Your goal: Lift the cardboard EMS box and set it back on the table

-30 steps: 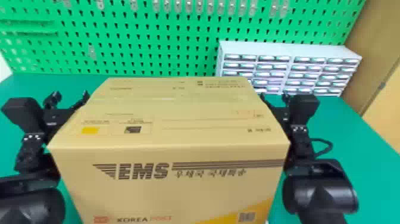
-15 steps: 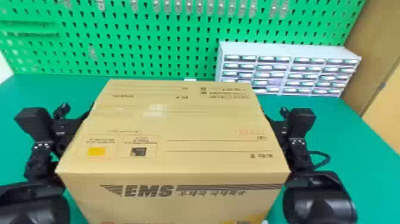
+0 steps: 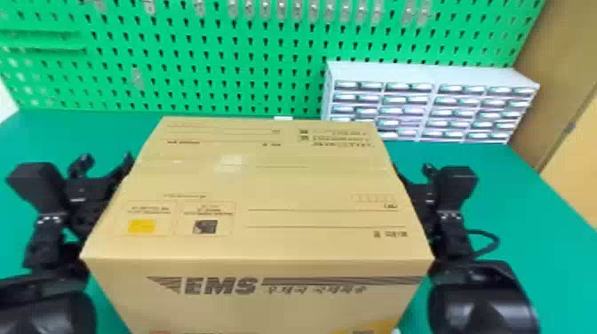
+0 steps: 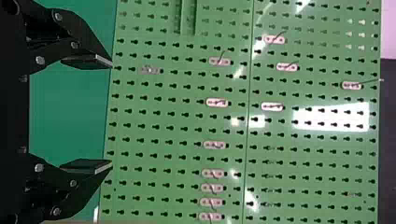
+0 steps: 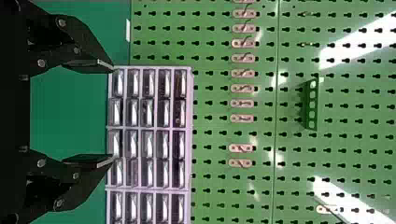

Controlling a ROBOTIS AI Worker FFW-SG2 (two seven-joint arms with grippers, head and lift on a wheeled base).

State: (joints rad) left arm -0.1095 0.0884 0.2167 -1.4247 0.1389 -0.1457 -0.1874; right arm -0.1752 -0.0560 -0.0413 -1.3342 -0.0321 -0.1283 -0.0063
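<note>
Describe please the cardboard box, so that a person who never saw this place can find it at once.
Start at the green pegboard, then come nearer across the green table. The cardboard EMS box is between the robot's left arm and right arm. Its tan colour and printed yellow square set it apart from the pale drawer unit.

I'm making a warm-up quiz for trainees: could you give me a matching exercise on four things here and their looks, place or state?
1. cardboard box
2. drawer cabinet
3. pegboard
4. left gripper

A. green, full of holes
B. fingers apart
C. pale, at the back right of the table
D. tan, striped front

Pairs: 1-D, 2-C, 3-A, 4-B
</note>
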